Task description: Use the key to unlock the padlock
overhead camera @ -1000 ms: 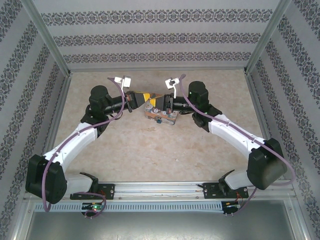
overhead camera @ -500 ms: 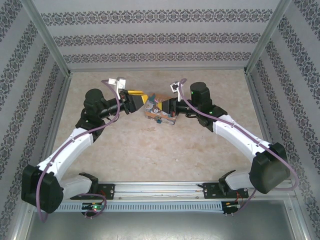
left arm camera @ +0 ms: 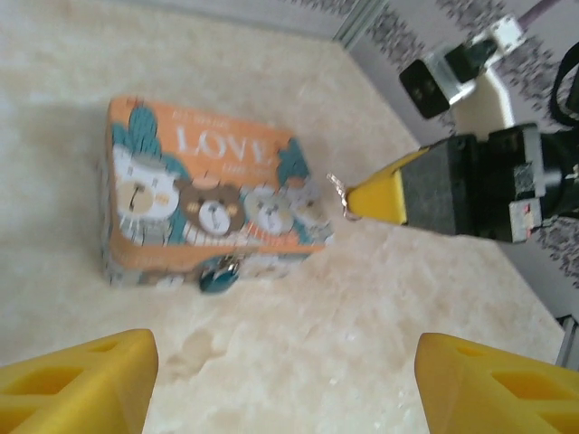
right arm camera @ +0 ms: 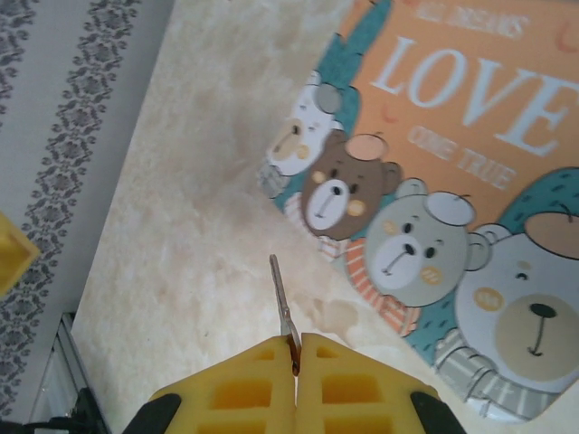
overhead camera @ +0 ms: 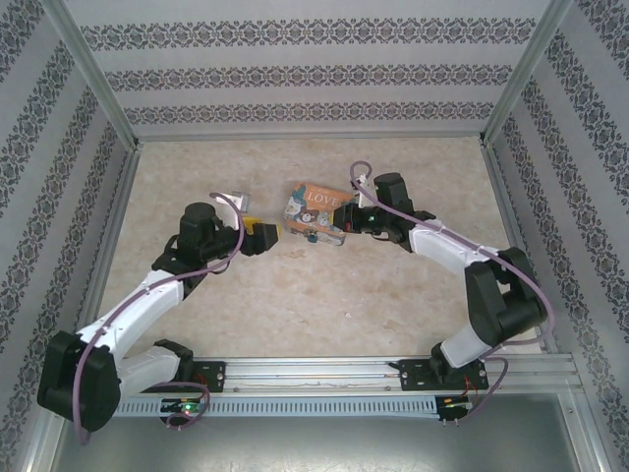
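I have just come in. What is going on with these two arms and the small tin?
The robot is working on unlocking a padlock that hangs at the front of the LOVE tin. The right fingers are shut on the key, whose tip points out beside the tin, apart from the padlock. The left fingers are open and hold nothing, at a distance from the tin.

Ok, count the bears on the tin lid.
4, in a row under LOVE on the tin: white bear at one end, brown bear next, a grey bear, a second grey bear nearest the right claw.
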Controlling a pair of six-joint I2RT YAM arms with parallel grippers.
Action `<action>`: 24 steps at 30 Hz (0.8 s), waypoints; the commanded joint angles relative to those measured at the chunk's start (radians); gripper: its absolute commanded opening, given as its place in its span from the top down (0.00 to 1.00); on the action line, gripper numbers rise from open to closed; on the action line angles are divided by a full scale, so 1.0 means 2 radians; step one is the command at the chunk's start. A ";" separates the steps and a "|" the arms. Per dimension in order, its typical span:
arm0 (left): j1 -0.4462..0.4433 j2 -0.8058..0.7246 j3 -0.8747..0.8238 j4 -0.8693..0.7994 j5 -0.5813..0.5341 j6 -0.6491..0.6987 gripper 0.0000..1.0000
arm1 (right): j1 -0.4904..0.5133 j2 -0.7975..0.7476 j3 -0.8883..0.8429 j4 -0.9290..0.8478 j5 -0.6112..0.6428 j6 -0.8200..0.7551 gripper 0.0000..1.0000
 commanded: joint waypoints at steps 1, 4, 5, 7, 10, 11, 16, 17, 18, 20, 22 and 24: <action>-0.004 0.019 -0.002 0.004 0.007 0.005 0.25 | -0.008 0.016 -0.002 0.053 -0.014 0.029 1.00; -0.010 0.043 -0.003 0.018 0.013 -0.001 0.25 | -0.014 0.038 0.001 0.069 -0.027 0.037 1.00; -0.012 0.052 -0.004 0.024 0.015 -0.004 0.25 | -0.016 0.044 0.003 0.076 -0.031 0.040 1.00; -0.014 0.064 -0.005 0.035 0.019 -0.008 0.24 | -0.018 0.055 0.004 0.082 -0.035 0.044 1.00; -0.015 0.074 -0.014 0.062 0.015 -0.022 0.24 | -0.021 0.071 0.012 0.088 -0.043 0.047 1.00; -0.015 0.076 -0.018 0.072 0.014 -0.027 0.24 | -0.023 0.078 0.015 0.090 -0.047 0.047 1.00; -0.015 0.085 -0.022 0.082 0.011 -0.031 0.24 | -0.026 0.100 0.028 0.093 -0.050 0.050 1.00; -0.015 0.087 -0.022 0.080 0.011 -0.030 0.24 | -0.026 0.104 0.028 0.093 -0.050 0.050 1.00; -0.015 0.088 -0.022 0.079 0.011 -0.029 0.24 | -0.026 0.107 0.030 0.094 -0.049 0.050 1.00; -0.015 0.090 -0.023 0.076 0.010 -0.026 0.24 | -0.025 0.115 0.028 0.095 -0.050 0.050 1.00; -0.015 0.094 -0.022 0.071 0.009 -0.024 0.24 | -0.024 0.122 0.024 0.098 -0.051 0.050 1.00; -0.015 0.099 -0.021 0.069 0.010 -0.022 0.24 | -0.021 0.129 0.019 0.099 -0.052 0.048 1.00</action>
